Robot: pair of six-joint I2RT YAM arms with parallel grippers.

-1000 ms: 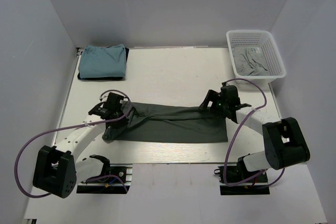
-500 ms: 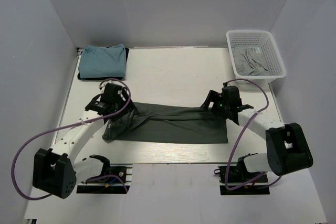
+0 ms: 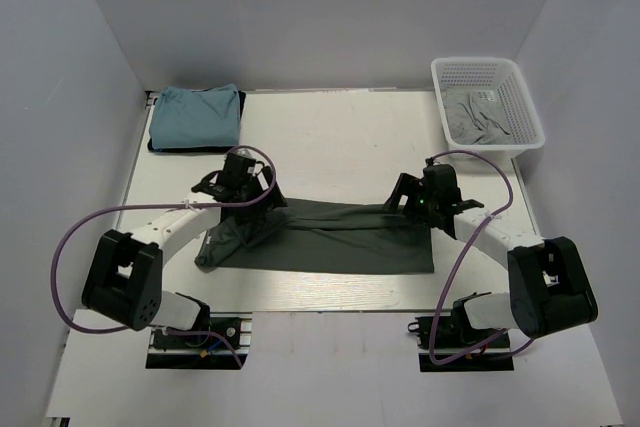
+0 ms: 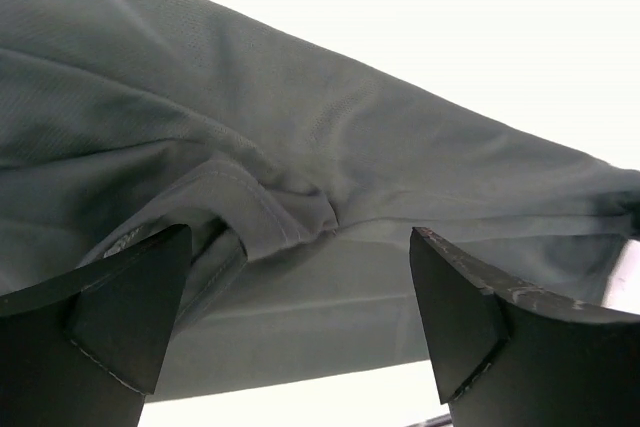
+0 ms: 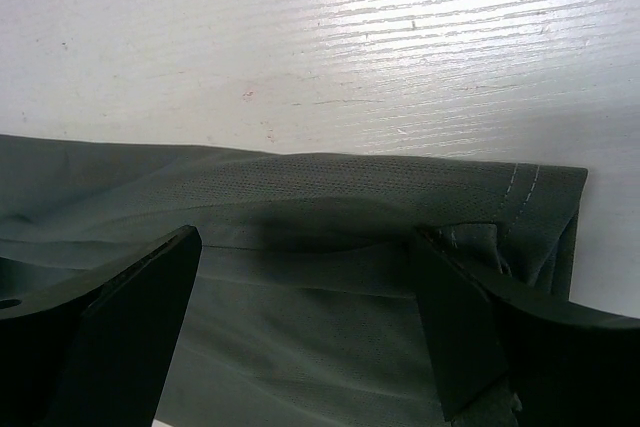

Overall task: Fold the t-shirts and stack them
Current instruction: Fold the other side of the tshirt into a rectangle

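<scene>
Table [image 3: 330, 137]: dark tee [image 3: 340, 242] lying | basket [image 3: 530, 107]: grey tee [image 3: 470, 119] inside | left tool [image 4: 300, 237], right tool [image 5: 305, 237]: spread apart

1. A spread shirt [image 3: 330, 242] lies across the near middle of the table [image 3: 330, 137].
2. A stack of folded shirts [image 3: 195, 117] sits at the far left corner.
3. A basket [image 3: 527, 112] stands at the far right, with 1 crumpled shirt [image 3: 475, 117] in it.
4. The left gripper [image 3: 252, 202] is over the spread shirt's left end, and the right gripper [image 3: 415, 202] is over its far right edge.
</scene>
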